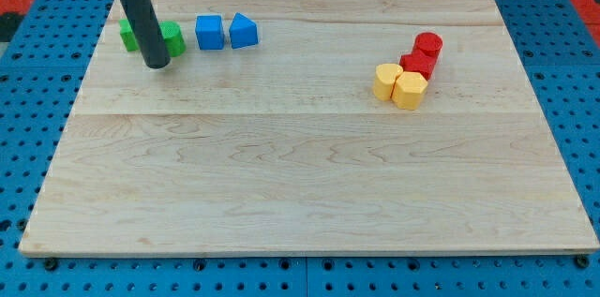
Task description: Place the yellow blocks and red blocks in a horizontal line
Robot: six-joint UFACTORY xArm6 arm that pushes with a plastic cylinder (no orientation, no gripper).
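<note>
Tool first: it is a straight dark rod (148,25) coming down from the view's top left, with no jaws to part or close, and it clamps nothing. Its tip (157,66) rests on the pale wooden worktop (300,185) near the far left corner. The tip sits between two green blocks and slightly nearer the view's bottom than they are. The left green block (127,36) is partly hidden behind the rod, and the right green block (173,39) shows just past the rod's other side. Whether the tip touches either one I cannot tell.

Just to the view's right of the greens sit two blue blocks. One is a blue cube-like block (210,32). The other, close beside it, is a blue wedge-shaped block (243,31).

The yellow and red blocks are well apart from the tip, bunched on the view's right half toward the top. A red cylinder (427,45) sits highest. A second red block (416,64) touches it, below and slightly left. Below that, a left yellow block (387,81) and a right yellow block (410,91) are pressed together side by side. The four form a slanted cluster running from lower left to upper right, not a level row.
</note>
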